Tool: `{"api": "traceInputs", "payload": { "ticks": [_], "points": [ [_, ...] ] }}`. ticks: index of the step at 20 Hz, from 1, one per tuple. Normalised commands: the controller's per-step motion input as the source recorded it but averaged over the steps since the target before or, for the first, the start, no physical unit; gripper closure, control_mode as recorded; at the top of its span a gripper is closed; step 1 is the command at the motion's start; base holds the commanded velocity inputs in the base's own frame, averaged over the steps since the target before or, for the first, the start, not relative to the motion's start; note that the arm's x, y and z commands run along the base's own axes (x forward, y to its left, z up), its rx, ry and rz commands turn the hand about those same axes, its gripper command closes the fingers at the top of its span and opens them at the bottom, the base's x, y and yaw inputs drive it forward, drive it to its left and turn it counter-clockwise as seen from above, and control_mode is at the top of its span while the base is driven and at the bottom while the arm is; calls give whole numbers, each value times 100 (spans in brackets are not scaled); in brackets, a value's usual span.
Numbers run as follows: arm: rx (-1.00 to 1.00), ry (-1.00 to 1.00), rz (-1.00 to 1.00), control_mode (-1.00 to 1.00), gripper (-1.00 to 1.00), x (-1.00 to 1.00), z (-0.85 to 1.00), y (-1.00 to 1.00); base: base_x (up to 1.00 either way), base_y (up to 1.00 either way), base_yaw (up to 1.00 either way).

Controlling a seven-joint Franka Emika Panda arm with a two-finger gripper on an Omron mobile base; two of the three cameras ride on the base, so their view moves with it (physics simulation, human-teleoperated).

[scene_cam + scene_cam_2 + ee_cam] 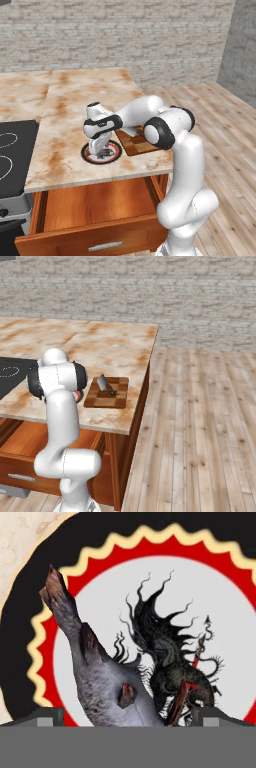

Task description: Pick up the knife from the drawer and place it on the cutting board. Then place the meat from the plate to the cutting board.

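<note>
The round plate (100, 537), with a black rim, a red ring and a pale centre, lies on the marble counter near its front edge. The grey-brown meat (97, 677) lies on its centre. My gripper (100, 151) is down on the plate (85, 156), open, with a fingertip (47, 717) on either side of the meat's near end. The checkered cutting board (100, 401) lies just right of the plate. The knife (104, 384) rests on it, grey blade toward the back. The drawer (95, 205) stands pulled out below the counter, its inside bare.
A black stove top (12, 150) lies to the left of the counter (75, 100). The counter's right edge drops to a wooden floor (200, 421). A brick wall runs behind. My own arm hides most of the plate in the right base view.
</note>
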Motion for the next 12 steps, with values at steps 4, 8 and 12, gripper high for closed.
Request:
{"api": "traceInputs", "payload": {
  "ticks": [4, 8, 12],
  "points": [
    [0, 0, 0, -100, -100, 0, -16, 0, 0, 0, 0],
    [0, 0, 0, -100, -100, 0, -30, 0, 0, 0, 0],
    [0, 0, 0, -100, -100, -3, -44, 0, 0, 0, 0]
  ]
}}
